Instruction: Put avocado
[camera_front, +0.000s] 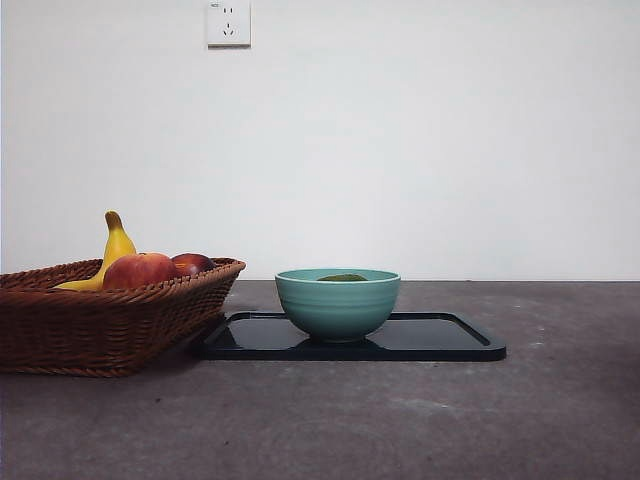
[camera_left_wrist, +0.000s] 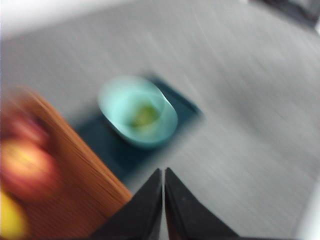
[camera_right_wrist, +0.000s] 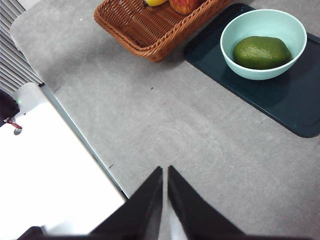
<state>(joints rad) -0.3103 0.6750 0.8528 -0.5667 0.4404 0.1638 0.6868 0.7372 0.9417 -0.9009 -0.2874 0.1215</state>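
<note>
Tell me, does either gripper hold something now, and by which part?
Nothing is held. The left gripper and right gripper are shut on nothing above the table; the avocado lies in the bowl.

1. The wall socket (camera_front: 228, 22), high on the far wall left of centre, bears a tiny dark mark at its upper left corner, too small to read.
2. No other text shows.
</note>
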